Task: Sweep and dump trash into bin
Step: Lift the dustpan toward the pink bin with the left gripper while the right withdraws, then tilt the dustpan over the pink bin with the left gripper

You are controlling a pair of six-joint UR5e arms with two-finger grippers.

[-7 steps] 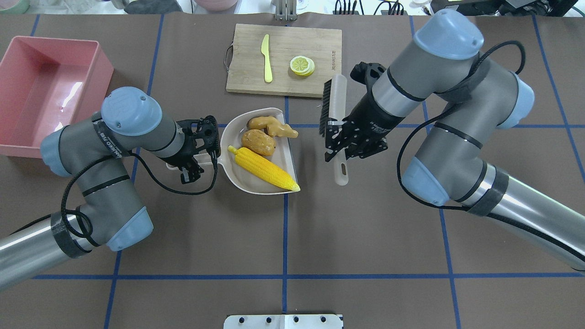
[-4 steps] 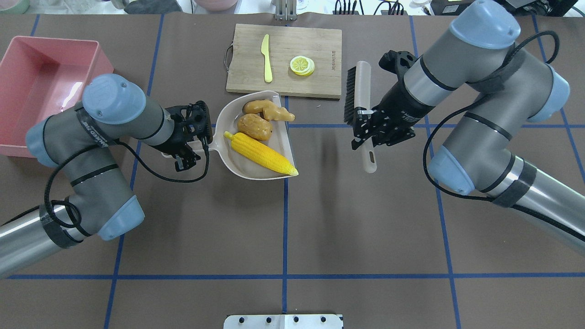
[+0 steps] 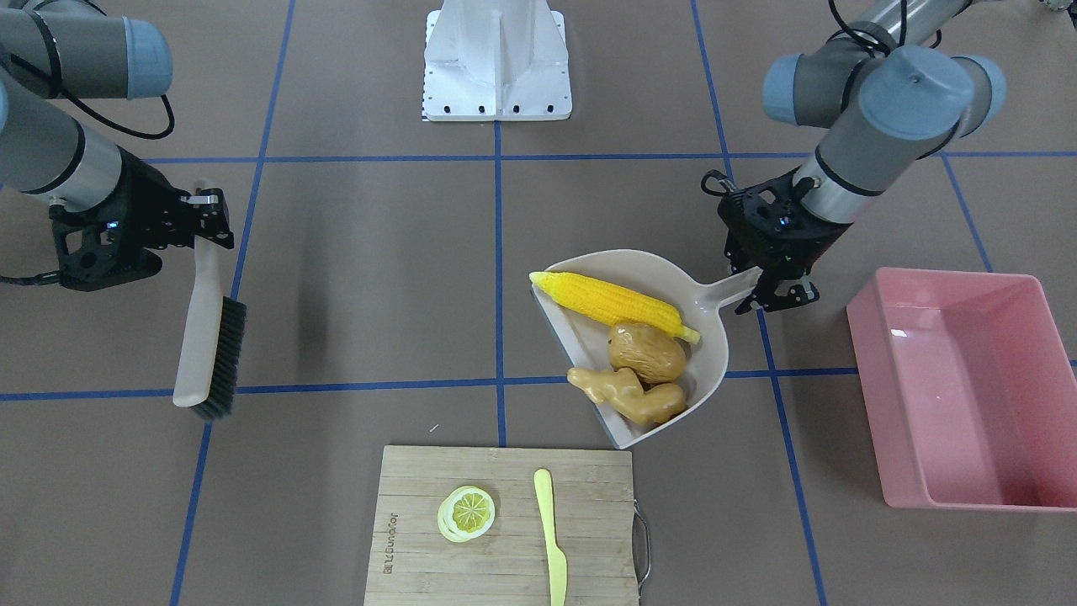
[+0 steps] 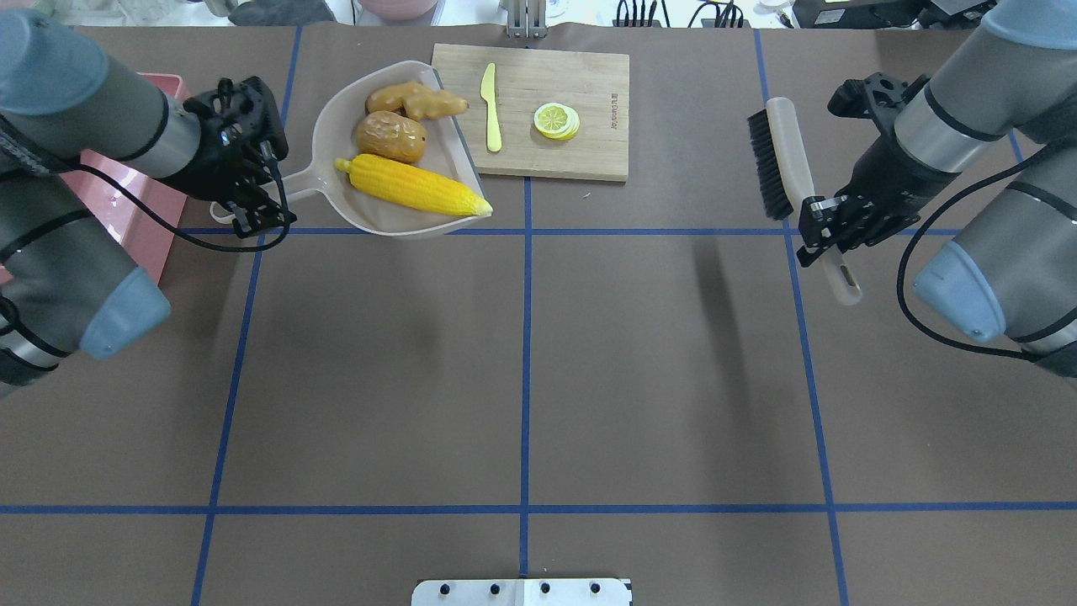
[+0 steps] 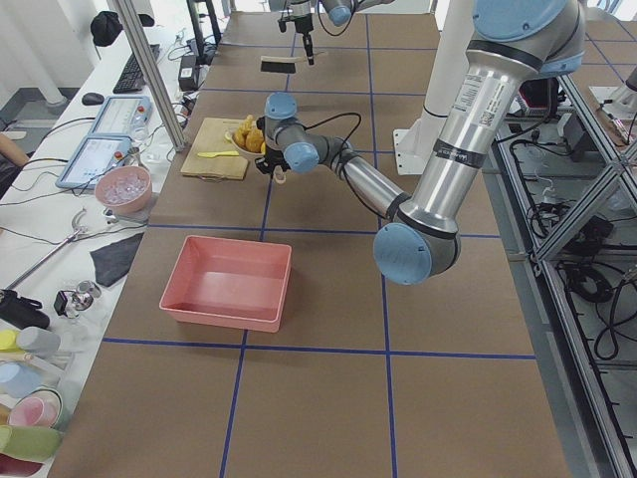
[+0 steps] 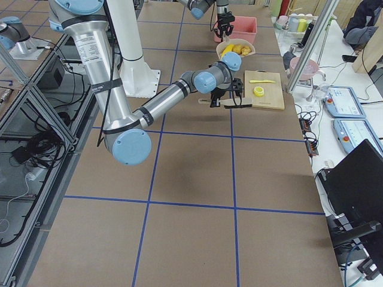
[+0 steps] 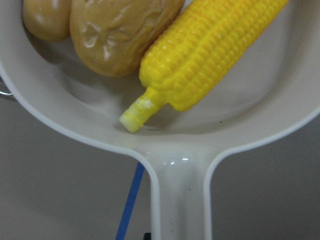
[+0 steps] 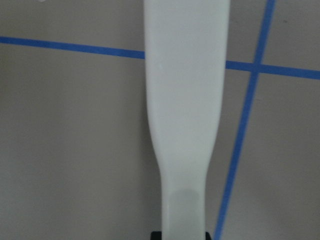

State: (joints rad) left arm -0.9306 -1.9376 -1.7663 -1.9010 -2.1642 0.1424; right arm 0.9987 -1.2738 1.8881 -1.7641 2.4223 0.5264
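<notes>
ok so the left gripper (image 3: 778, 296) is clamped tight on the handle of the beige plastic dustpan (image 3: 673, 279), and the pan looks to be up off the brown table w/ blue tape lines (image 4: 656, 379), approx level. All 3 bits of trash are in the pan, on the table-centre side of the gripper's fingers. The yellow toy corn cob (image 4: 412, 185) lies across the pan w/ its stalk end pointing right at the handle, so it's the closest to the gripper, and its tip reaches the pan's open edge. The brown lumpy toy potato (image 4: 389, 137) touches the corn on the far side. The tan knobbly toy ginger root (image 4: 414, 101) sits beyond that against the potato, furthest from the fingers. The big pink rectangular plastic bin (image 3: 959, 396) is on the table on the opposite side of the gripper from the pan, near but not under it. The right gripper (image 4: 827, 236) is closed round the handle of a beige hand brush (image 4: 778, 160) w/ black bristles, held in the air well apart from the pan, bristles facing table centre. The bamboo cutting board (image 4: 572, 156) at the far edge has a round lemon slice (image 4: 556, 120) and a pale yellow toy knife (image 4: 490, 108) on it. The pan's open corner is just beside the board.
</notes>
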